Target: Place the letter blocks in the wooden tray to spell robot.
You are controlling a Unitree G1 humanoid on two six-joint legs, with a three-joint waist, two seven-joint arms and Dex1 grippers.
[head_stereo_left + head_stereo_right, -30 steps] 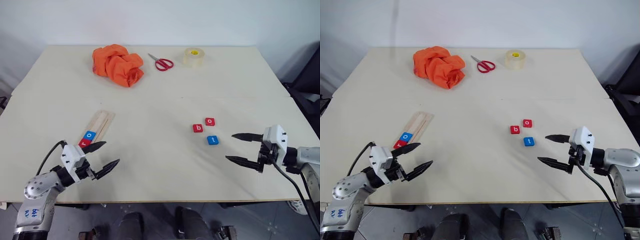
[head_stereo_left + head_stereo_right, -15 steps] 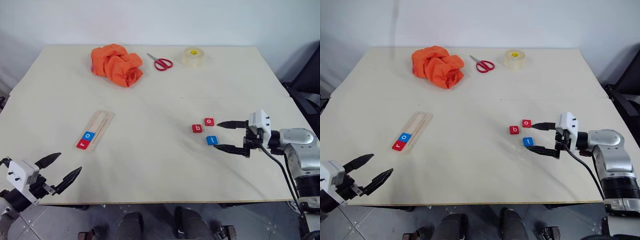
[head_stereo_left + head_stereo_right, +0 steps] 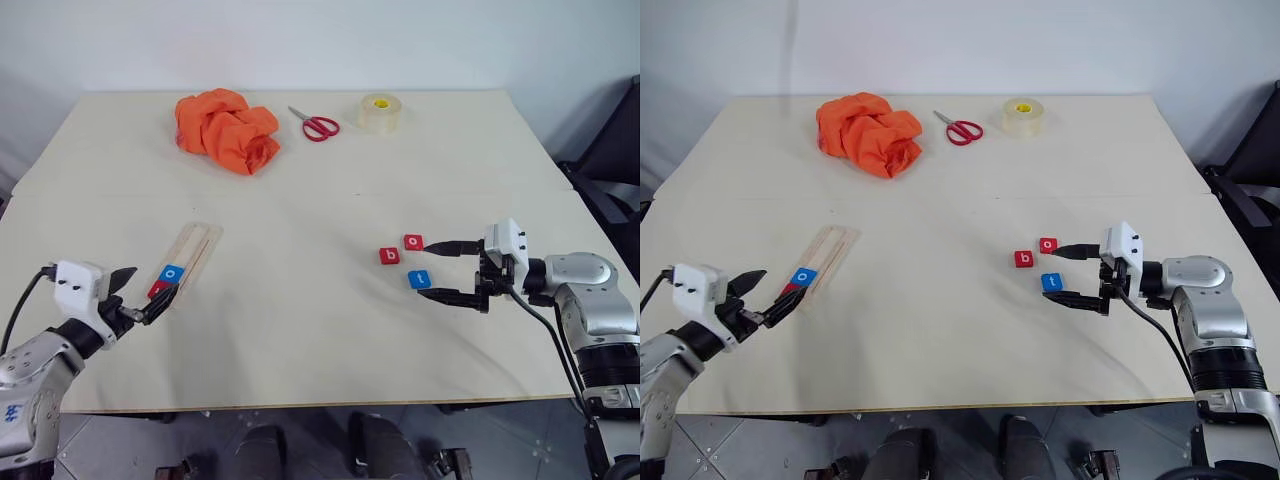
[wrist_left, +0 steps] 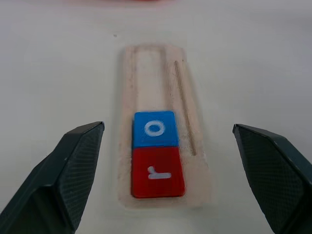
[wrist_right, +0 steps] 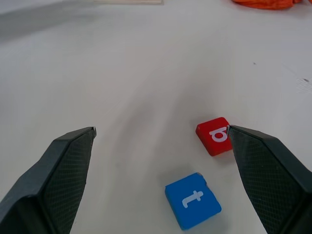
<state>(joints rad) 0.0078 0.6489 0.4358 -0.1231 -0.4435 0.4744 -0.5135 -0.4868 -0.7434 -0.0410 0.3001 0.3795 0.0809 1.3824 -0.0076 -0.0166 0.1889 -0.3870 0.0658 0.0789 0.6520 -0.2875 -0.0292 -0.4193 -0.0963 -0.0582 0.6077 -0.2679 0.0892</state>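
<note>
While bare table (image 3: 300, 330) is left toward the front edge, red r (image 4: 157, 171) and blue o (image 4: 154, 129) are seen in the tray (image 4: 185, 161); both grippers (image 3: 140, 290) (image 3: 1072, 272) are spread wide, empty, with t (image 3: 1051, 282), b (image 3: 1024, 259), o (image 3: 1048, 245) loose right of the table's centre.

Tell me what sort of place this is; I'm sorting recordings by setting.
Probably a lab or test room: a plain table against a bare wall, set with a letter tray, scissors and tape.

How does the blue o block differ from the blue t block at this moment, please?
The blue o block sits inside the wooden tray, touching the red r block; the blue t block lies loose on the table, apart from other blocks, near the open right gripper. Both are blue squares with white letters.
</note>
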